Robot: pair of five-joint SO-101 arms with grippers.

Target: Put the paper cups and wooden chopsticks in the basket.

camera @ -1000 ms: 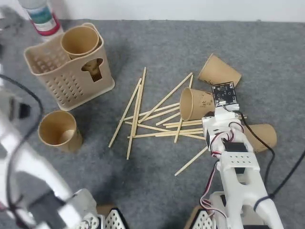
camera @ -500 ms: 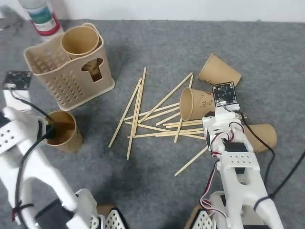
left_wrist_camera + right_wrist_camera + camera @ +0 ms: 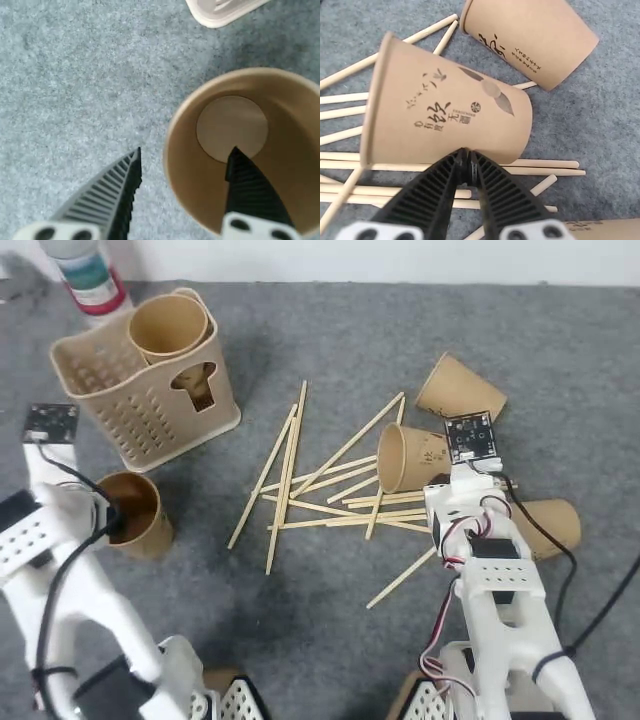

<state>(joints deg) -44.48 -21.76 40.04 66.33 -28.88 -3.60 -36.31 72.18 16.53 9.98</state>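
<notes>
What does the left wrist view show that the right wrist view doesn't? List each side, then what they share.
Left wrist view: an upright cup with the open left gripper astride its rim, one finger inside, plus a basket corner. Right wrist view: the shut right gripper at a tipped cup, a second tipped cup, and scattered chopsticks. Both: the grey mat.

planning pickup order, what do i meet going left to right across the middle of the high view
upright brown paper cup → two long pale wooden chopsticks side by side → brown paper cup tipped over on chopsticks → brown paper cup lying farthest right
</notes>
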